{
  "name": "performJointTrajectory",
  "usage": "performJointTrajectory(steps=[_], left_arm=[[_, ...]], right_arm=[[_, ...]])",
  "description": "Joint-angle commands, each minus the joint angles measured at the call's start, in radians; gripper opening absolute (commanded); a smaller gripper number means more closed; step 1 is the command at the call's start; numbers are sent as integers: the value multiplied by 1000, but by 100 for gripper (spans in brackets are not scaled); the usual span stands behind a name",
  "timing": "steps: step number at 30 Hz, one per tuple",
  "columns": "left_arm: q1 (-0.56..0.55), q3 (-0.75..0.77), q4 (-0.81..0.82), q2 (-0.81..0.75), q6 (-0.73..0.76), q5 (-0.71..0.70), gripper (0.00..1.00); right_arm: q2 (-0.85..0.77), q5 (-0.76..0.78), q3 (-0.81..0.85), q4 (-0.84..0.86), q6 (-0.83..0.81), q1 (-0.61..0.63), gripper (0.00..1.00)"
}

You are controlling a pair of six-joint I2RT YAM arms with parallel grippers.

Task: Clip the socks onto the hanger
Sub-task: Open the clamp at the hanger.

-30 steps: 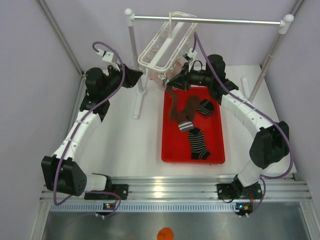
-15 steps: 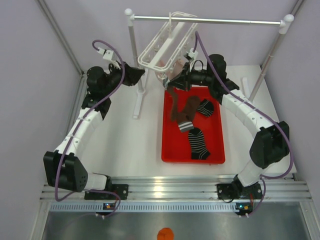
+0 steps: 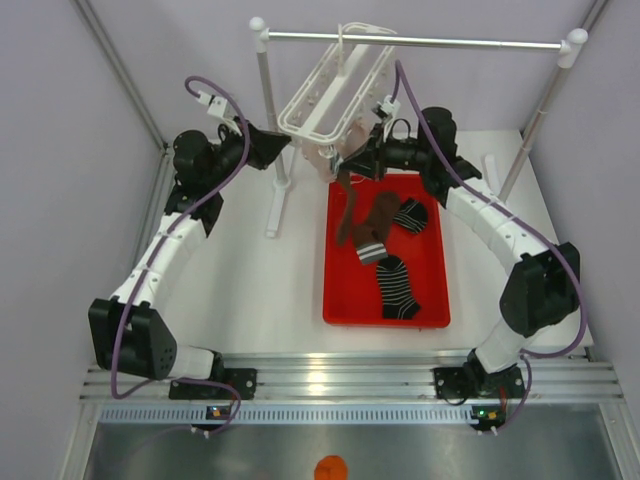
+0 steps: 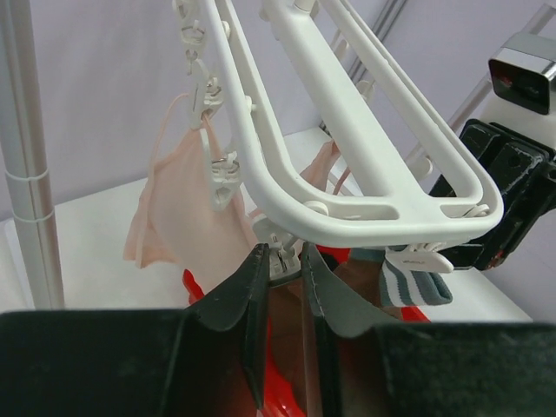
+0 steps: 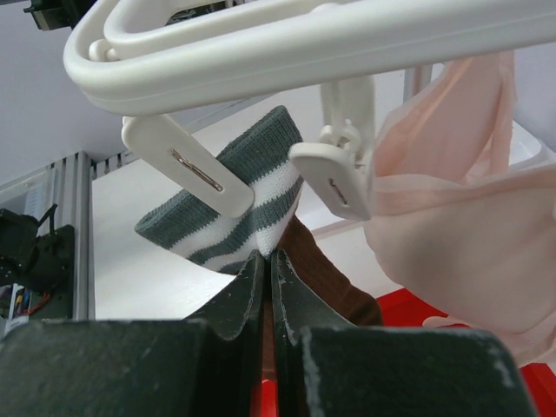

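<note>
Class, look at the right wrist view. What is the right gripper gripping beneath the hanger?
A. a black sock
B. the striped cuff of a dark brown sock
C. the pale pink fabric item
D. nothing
B: the right gripper is shut on the striped cuff of the dark brown sock, just under the hanger, and the pink fabric item hangs beside it.

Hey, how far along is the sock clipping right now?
Done: no sock looks fully clipped yet. In hand: the right gripper holds the raised brown sock by its striped cuff up at the hanger, while the left gripper pinches a peg. Left: the second brown sock, one black sock and another black sock lie in the red tray.
</note>
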Motion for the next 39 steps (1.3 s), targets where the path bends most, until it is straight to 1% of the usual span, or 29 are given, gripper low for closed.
performJointTrajectory(steps=[1,2,4,5,6,9,11,13,16,17,18,19,21,25,26,28,29,30,33,34,36,37,39], left_arm=[[-1,52,53,8,-13,46,7],[-2,57,56,14,-17,58,6],[-1,60,78,26,-45,122,3],[-2,65,85,29,-57,144,1],[-2,66,107,35,-85,182,1],[-2,81,121,66,-100,231,0],[-2,92,119,74,-93,263,0],[-1,100,125,88,-82,297,1],[-2,114,150,105,-83,339,2],[-2,117,157,108,-83,346,2],[-2,120,159,115,-83,349,2],[-2,127,157,118,-82,351,2],[-2,135,157,129,-82,356,2],[-4,158,160,140,-88,359,3],[-4,160,160,140,-88,362,3],[-4,161,170,141,-88,382,4],[-4,160,195,146,-102,415,7],[-4,160,211,144,-105,415,7],[-4,140,291,147,-140,471,8],[-4,138,297,148,-140,487,9],[-5,135,314,149,-139,510,8],[-4,134,332,149,-139,523,8],[-4,135,348,158,-137,564,8]], right_arm=[[-21,-28,23,21,-3,-40,0],[-16,-39,28,19,0,-45,0],[2,-48,51,7,-5,-62,8],[8,-51,63,-7,-2,-65,14],[24,-56,97,-42,0,-78,30],[30,-111,137,-68,35,-108,43],[6,-167,134,-78,50,-126,44],[-25,-191,117,-90,52,-132,43],[-102,-249,53,-61,72,-137,37],[-122,-281,11,-27,93,-134,36],[-155,-296,-12,20,179,-128,36],[-169,-307,-33,112,228,-123,36],[-206,-321,-72,171,317,-91,34],[-257,-258,-107,205,354,-36,31],[-264,-196,-116,174,325,-11,31],[-271,-133,-116,136,275,19,30],[-255,-2,-110,82,196,59,31],[-246,-1,-110,82,187,67,31],[-211,70,-135,146,189,92,39],[-200,75,-139,190,196,93,40],[-165,88,-130,211,219,98,42],[-154,88,-126,227,221,98,46],[-127,88,-121,255,225,101,47]])
